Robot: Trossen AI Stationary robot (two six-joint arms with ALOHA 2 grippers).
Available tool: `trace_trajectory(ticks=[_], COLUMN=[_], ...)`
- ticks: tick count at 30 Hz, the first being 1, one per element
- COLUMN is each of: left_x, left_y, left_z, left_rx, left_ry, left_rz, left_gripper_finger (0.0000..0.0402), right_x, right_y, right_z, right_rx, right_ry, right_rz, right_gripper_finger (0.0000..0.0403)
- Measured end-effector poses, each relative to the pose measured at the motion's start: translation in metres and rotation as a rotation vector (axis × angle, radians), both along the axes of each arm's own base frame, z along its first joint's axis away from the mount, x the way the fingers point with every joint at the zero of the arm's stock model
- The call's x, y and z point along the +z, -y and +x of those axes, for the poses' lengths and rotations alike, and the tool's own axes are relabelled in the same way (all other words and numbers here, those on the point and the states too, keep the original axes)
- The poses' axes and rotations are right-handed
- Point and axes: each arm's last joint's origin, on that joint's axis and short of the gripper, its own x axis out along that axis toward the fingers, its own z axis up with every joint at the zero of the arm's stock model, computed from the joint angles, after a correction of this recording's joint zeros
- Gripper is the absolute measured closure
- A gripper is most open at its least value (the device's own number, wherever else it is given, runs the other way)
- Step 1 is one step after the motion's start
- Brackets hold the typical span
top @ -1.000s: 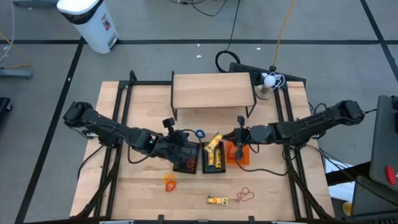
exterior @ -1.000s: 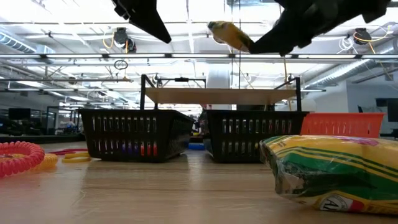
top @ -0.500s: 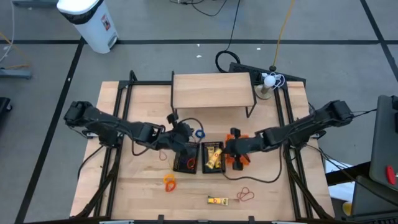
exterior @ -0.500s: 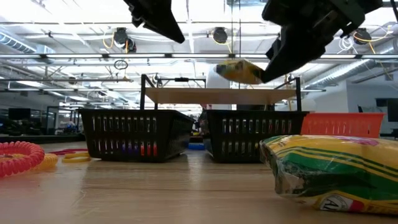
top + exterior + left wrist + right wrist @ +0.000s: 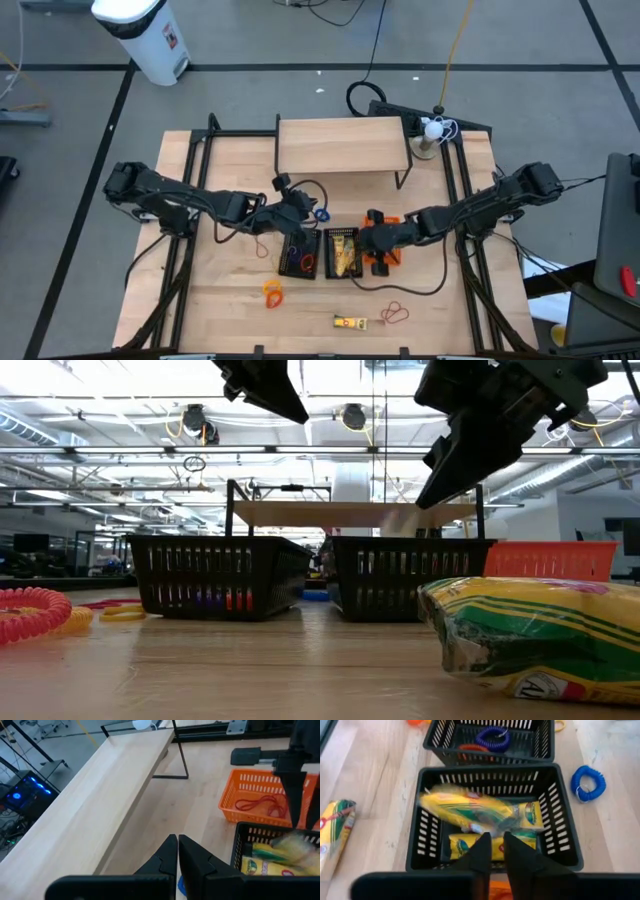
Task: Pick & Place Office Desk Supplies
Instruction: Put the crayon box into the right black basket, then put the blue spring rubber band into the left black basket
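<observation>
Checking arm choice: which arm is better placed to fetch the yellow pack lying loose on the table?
Probably the right: its pincer sits nearer the loose yellow pack than the left pincer does.

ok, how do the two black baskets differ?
The middle black basket holds yellow packs, piled; the left black basket holds coiled loops, one purple, one red. The middle black basket sits next to the orange basket; the left black basket does not. Both are black, slotted, rectangular.
</observation>
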Motion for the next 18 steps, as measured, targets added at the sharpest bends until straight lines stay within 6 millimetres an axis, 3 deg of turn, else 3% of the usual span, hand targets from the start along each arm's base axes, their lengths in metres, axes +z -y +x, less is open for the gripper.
trace_trajectory(ticks=[10,14,18], left_x=[0.000,0.000,-0.002], left_y=[0.000,0.001,0.008], left_z=[0.000,0.001,0.002], left_rx=[0.001,-0.040,-0.241], left_ry=[0.002,-0.001,-0.043], left_rz=[-0.002,-0.038,-0.151], left_gripper_finger=[0.0382,0.0382,0.0382], right_x=[0.007,0.021,0.038], right_y=[0.000,0.001,0.007], right_z=[0.003,0.002,-0.009], right_rx=[0.006,-0.014,-0.102], right_ry=[0.077,0.162,0.223], right_rz=[0.001,-0.021,-0.086], right_gripper_finger=[0.0216,0.0188,0.0182])
